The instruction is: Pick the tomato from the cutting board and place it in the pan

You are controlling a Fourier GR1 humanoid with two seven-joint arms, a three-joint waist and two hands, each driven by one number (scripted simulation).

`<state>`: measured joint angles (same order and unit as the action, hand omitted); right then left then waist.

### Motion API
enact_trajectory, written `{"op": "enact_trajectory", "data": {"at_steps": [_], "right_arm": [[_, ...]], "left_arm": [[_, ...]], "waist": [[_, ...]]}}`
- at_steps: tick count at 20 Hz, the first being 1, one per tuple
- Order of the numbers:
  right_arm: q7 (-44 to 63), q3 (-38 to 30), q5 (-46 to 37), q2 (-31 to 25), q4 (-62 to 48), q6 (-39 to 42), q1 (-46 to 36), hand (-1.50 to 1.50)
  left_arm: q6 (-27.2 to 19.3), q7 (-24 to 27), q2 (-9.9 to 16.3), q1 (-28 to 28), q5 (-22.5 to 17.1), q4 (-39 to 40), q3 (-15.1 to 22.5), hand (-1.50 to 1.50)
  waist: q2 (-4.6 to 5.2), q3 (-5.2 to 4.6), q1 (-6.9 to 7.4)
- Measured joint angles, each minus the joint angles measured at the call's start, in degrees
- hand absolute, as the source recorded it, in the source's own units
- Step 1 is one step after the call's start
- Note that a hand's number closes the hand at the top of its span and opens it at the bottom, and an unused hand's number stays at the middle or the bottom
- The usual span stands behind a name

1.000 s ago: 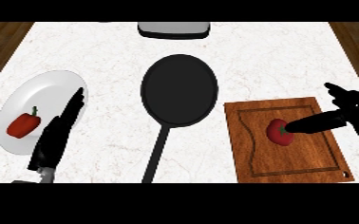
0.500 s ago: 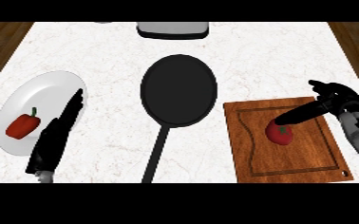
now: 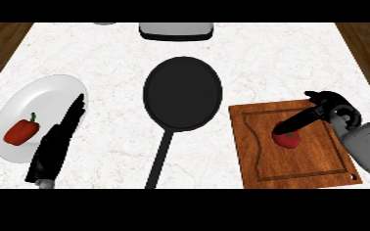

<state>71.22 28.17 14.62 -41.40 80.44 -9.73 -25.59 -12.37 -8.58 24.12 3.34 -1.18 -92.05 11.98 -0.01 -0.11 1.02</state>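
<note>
A red tomato [image 3: 290, 141] lies on the wooden cutting board [image 3: 303, 169] at the right of the counter. My right hand [image 3: 329, 108] hovers over the board's far right side. One long digit slants down to the tomato's upper edge and hides part of it, while the other fingers bend above the board. Nothing is enclosed in that hand. The black pan [image 3: 182, 93] sits in the middle of the counter, its handle pointing toward me, with nothing in it. My left hand [image 3: 54, 147] rests at the left with straight fingers, over the edge of a white plate.
The white plate [image 3: 51, 90] at the left carries a red bell pepper [image 3: 20, 132]. A grey appliance [image 3: 177, 29] stands at the counter's far edge, behind the pan. White marble counter separates the pan from the cutting board.
My right hand has swung in from the board's right edge, turned, and risen, so its fingers now arch over the tomato. The tomato, the pan and my left hand have stayed put.
</note>
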Motion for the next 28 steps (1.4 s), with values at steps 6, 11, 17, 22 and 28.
{"op": "enact_trajectory", "data": {"at_steps": [6, 11, 17, 22, 28], "right_arm": [[-0.2, 2.2, 0.8, 1.6, -2.4, -0.2, -0.8, -1.50], [-1.0, 3.8, 0.5, 3.0, -3.9, -1.0, -0.2, -1.50], [-2.0, 4.7, -0.4, 4.8, -6.3, -2.0, 0.3, -1.50], [-2.7, 4.7, -1.2, 5.7, -6.8, -3.0, 0.7, 1.50], [-4.3, 3.0, -4.9, 7.3, -8.9, -4.7, 0.9, 1.50]], "left_arm": [[0.3, 0.9, -0.8, -0.1, 0.2, 0.8, -0.5, 0.00], [0.7, 0.7, -0.8, -0.2, 0.8, 0.8, -1.0, 0.00], [1.3, 1.3, -1.3, 0.8, 0.9, 0.4, -1.7, 0.00], [2.2, -0.1, -0.8, 1.0, 1.0, -1.3, -2.5, 0.00], [2.7, 0.3, -1.6, 0.9, 1.9, -0.5, -3.1, 0.00]], "waist": [[-0.01, 0.01, -0.43], [-0.06, 0.03, -0.65], [-0.06, 0.05, -0.65], [-0.22, -0.04, -0.65], [-0.44, -0.61, -1.02]]}}
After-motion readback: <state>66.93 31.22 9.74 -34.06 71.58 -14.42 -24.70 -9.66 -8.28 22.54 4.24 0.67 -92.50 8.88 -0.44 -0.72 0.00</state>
